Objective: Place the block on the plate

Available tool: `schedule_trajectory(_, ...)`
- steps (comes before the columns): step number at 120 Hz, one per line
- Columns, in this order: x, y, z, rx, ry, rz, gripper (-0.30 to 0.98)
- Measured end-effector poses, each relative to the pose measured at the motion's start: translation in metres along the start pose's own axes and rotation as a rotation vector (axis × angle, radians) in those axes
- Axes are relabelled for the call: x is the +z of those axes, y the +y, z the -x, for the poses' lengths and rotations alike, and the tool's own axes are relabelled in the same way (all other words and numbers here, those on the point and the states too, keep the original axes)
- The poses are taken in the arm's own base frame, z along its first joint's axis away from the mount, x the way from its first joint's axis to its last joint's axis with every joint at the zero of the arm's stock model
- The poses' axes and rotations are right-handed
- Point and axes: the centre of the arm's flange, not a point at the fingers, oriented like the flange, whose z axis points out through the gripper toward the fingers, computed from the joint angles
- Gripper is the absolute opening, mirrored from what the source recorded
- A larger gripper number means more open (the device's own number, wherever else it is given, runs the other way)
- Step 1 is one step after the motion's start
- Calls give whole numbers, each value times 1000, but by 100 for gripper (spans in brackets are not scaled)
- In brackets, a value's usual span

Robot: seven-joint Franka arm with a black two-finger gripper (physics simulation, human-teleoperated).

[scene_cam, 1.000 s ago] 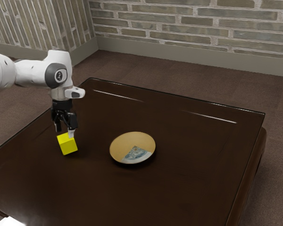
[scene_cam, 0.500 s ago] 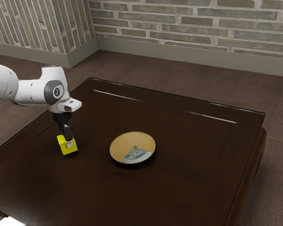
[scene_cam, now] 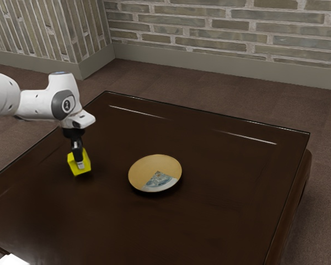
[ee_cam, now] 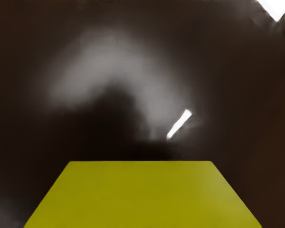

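no readable text, brand, number or sign. small mark (scene_cam: 67,104) on the arm's grey joint cover (scene_cam: 59,105): illegible.

Held in the gripper (scene_cam: 80,164), the yellow block (scene_cam: 87,162) is apart from the round tan plate (scene_cam: 146,168).

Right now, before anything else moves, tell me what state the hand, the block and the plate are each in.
Hand: shut on the block.
Block: gripped, seemingly just off the table, not on the plate.
Plate: face up on the table, nothing on it.
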Motion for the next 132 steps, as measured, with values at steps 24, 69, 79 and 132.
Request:
schedule_trajectory(24, -67, 66, -82, 190, 27, -96, 41)
schedule_trajectory(69, -47, 175, -207, 471, 40, -68, 40)
schedule_trajectory(79, -37, 173, -212, 484, 34, -61, 47)
schedule_trajectory(132, -166, 224, -200, 458, 94, -192, 66)
